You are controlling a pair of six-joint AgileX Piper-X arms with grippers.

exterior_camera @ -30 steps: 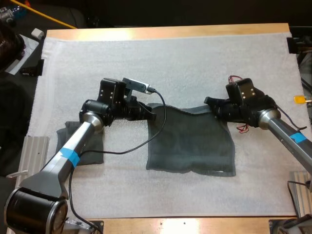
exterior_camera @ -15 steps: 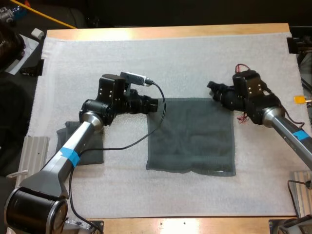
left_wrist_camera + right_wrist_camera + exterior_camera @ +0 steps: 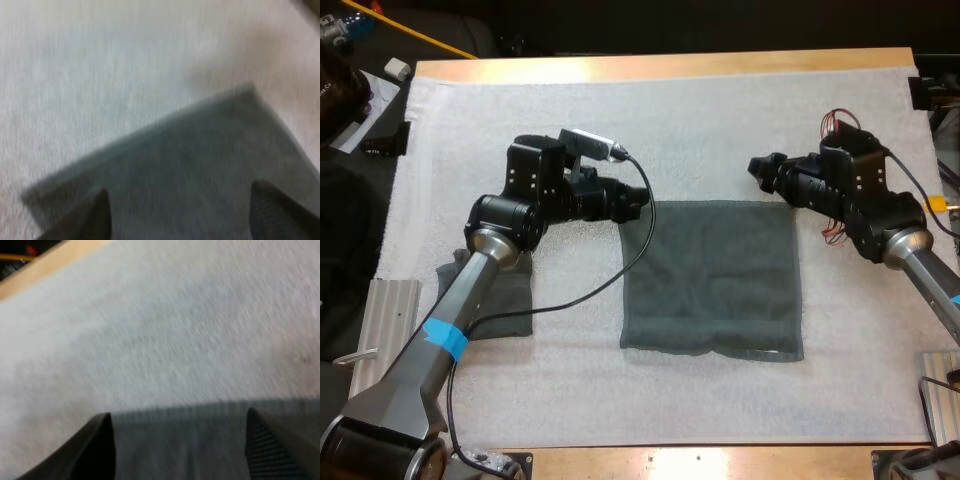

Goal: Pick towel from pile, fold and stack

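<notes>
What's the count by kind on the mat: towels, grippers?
Towels: 2, the flat towel spread mid-mat and the second towel partly under the left arm
Grippers: 2, the left gripper and the right gripper, both open at the flat towel's far corners
Total: 4

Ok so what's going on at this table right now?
Two robot arms are working on a dark grey-green towel that lies spread flat on the white mat. The left gripper and right gripper hover at its two far corners, fingers open, holding nothing. A second towel lies near the mat's left edge.
</notes>
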